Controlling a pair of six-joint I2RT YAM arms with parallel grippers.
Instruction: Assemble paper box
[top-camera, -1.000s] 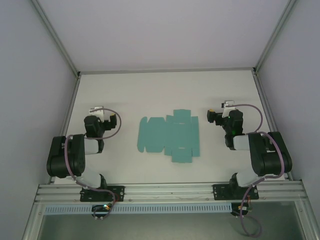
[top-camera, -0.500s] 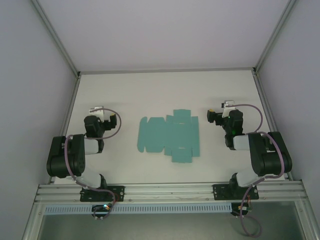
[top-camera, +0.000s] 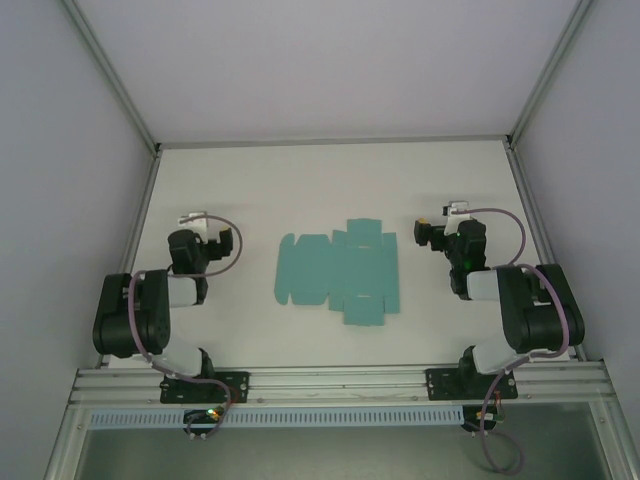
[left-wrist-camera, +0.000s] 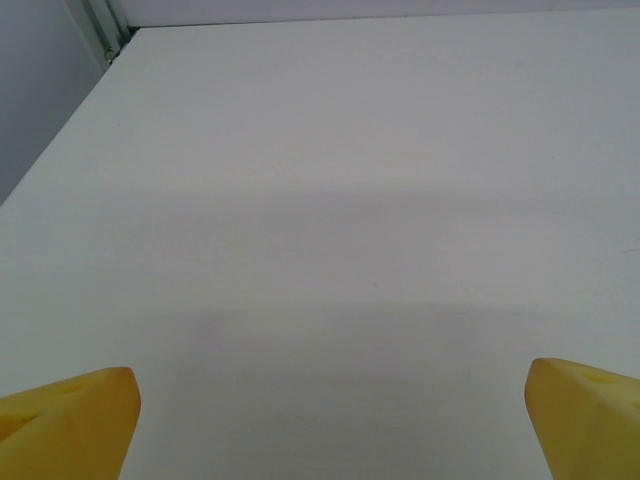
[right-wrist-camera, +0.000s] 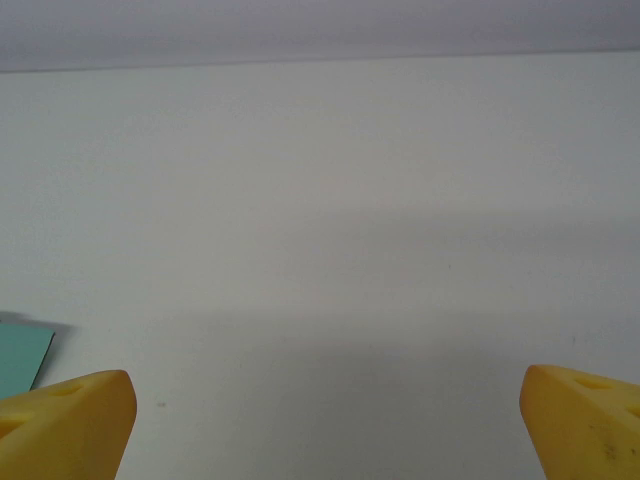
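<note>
Presently, paper box (top-camera: 338, 272): flat, unfolded teal sheet lying on the white table (top-camera: 330, 180), untouched.
Left gripper (left-wrist-camera: 328, 425): jaws spread wide, grasping nothing, low over the table, left of the sheet.
Right gripper (right-wrist-camera: 325, 425): likewise spread wide, empty; a sheet corner shows at its left.

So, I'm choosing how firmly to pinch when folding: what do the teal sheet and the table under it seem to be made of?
The teal sheet looks like thin matte card. It lies flat, has die-cut flaps and tabs, and shows no gloss. The table looks like a smooth, matte white board, perhaps laminate or painted. Its even, unmarked surface leaves that open.
</note>
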